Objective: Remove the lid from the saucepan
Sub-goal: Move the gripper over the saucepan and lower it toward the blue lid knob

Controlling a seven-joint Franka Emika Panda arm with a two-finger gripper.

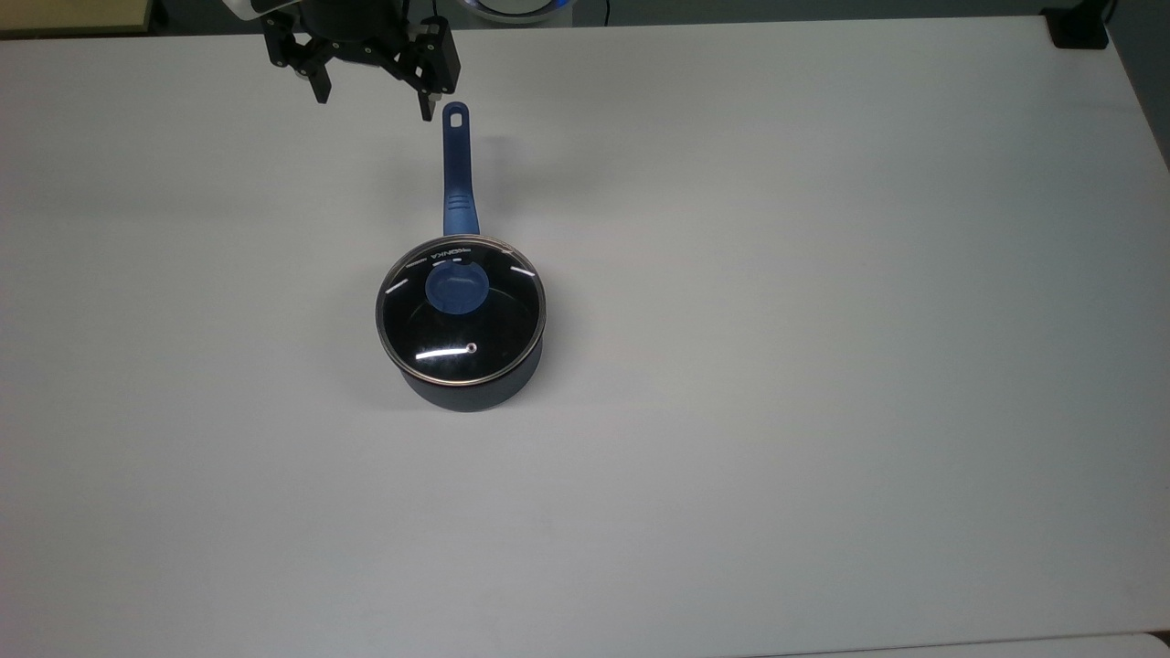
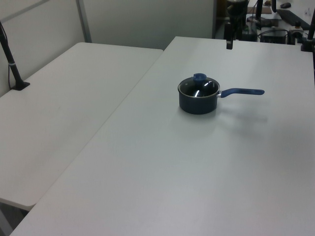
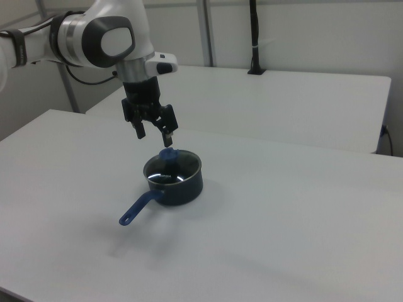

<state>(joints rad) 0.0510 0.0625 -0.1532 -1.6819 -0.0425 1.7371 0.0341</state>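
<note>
The saucepan point(image 1: 471, 391) is a small dark pot standing on the white table point(image 1: 823, 366), its slim blue handle point(image 1: 457, 174) pointing toward the top view's upper edge. On it rests the lid point(image 1: 480, 334), clear glass with a metal rim and a blue knob point(image 1: 457, 286). My gripper point(image 1: 373, 99) hangs open in the air with nothing between its fingers. In the right view the gripper point(image 3: 155, 136) hovers just above and slightly left of the knob point(image 3: 168, 153), apart from it. The left view shows the saucepan point(image 2: 197, 104) with the lid point(image 2: 198, 87) on it.
A second white table point(image 2: 74, 98) adjoins on the left view's left, with a black post point(image 2: 14, 69) clamped at its edge. A black object point(image 1: 1079, 27) sits at the table's corner in the top view's upper right. Equipment clutters the far end point(image 2: 275, 29).
</note>
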